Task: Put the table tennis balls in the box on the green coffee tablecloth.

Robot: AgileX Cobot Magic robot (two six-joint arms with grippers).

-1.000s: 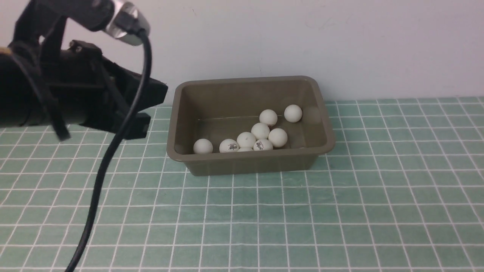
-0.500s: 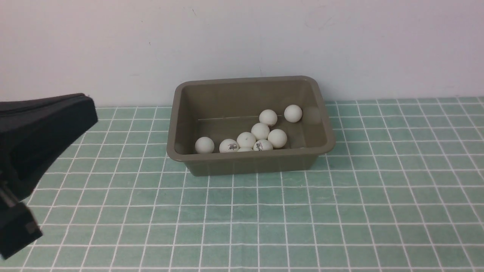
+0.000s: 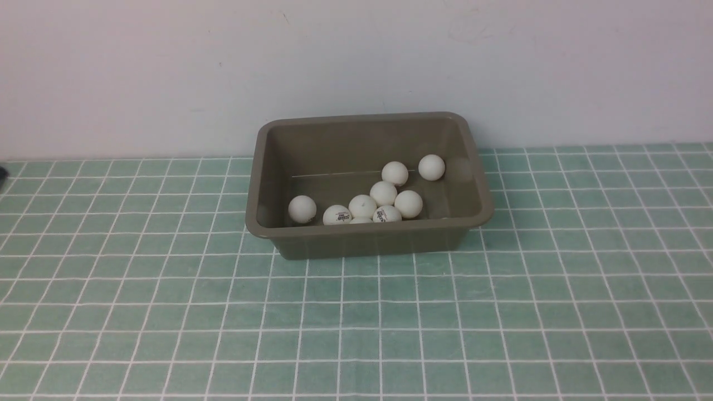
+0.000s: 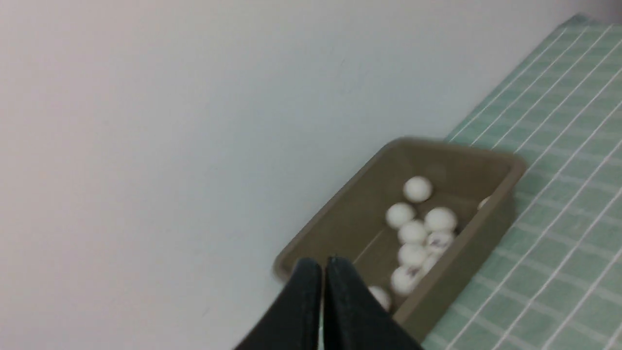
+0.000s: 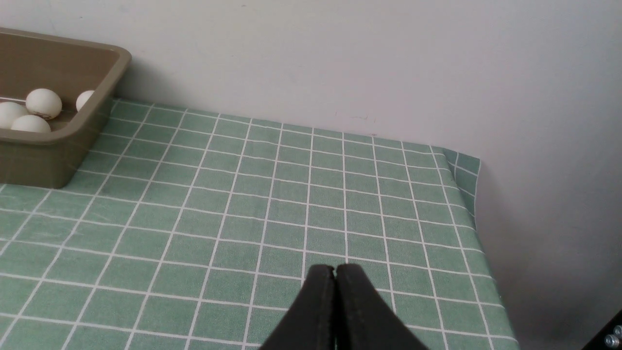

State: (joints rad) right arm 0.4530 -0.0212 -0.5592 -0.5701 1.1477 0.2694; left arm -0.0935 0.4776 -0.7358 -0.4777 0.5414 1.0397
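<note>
left gripper (image 4: 323, 265): black fingers pressed together, empty, raised, pointing toward the box from its left end
right gripper (image 5: 335, 271): black fingers together, empty, raised, held back above the cloth, well right of the box
box (image 3: 262, 184): olive-brown rectangular plastic tub, flared rim, upright against the white wall (image 3: 356, 61)
balls (image 3: 383, 193): small matte white table tennis balls, all inside the tub, clustered near its front wall, some with dark print
cloth (image 3: 356, 323): teal-green tablecloth with white grid, tub sits on it
</note>
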